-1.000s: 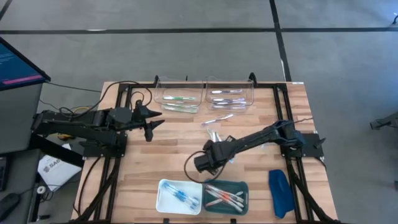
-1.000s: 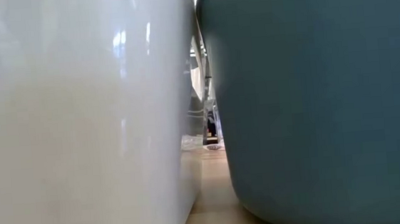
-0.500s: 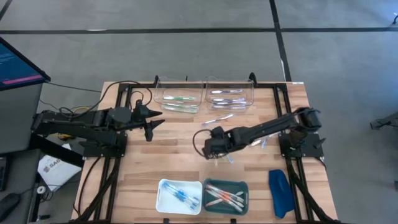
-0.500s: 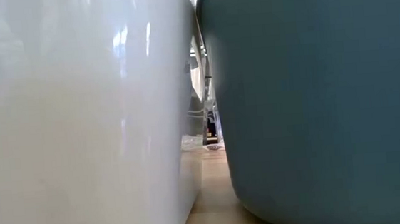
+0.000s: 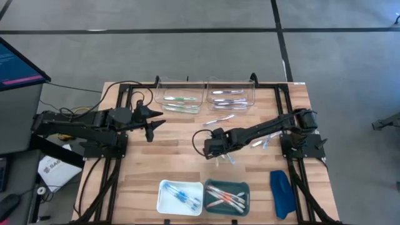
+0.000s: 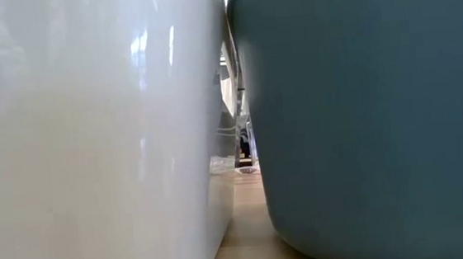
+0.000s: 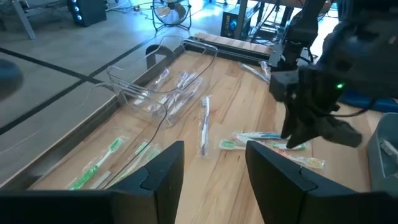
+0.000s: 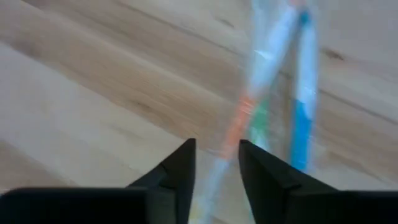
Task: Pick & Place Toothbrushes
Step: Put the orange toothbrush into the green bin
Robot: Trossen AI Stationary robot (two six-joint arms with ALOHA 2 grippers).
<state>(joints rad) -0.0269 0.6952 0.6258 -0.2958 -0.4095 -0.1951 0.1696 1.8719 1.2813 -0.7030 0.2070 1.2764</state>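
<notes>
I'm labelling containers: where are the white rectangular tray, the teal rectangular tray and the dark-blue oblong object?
white rectangular tray (image 5: 164, 197): high view, bare left floor.
teal rectangular tray (image 5: 245, 187): high view, right rim.
dark-blue oblong object (image 5: 282, 194): high view, its middle.

Grey floor (image 5: 187, 56) with dark seams; monitor (image 5: 15, 65) at table's left; fan (image 7: 171, 11) beyond.

Counted two arms with one pincer each, left pincer (image 5: 155, 122) and right pincer (image 5: 218, 157), plus two clear bins (image 5: 178, 98), one white tray (image 5: 164, 201), one teal tray (image 5: 245, 187) and one dark-blue oblong thing (image 5: 282, 193).
</notes>
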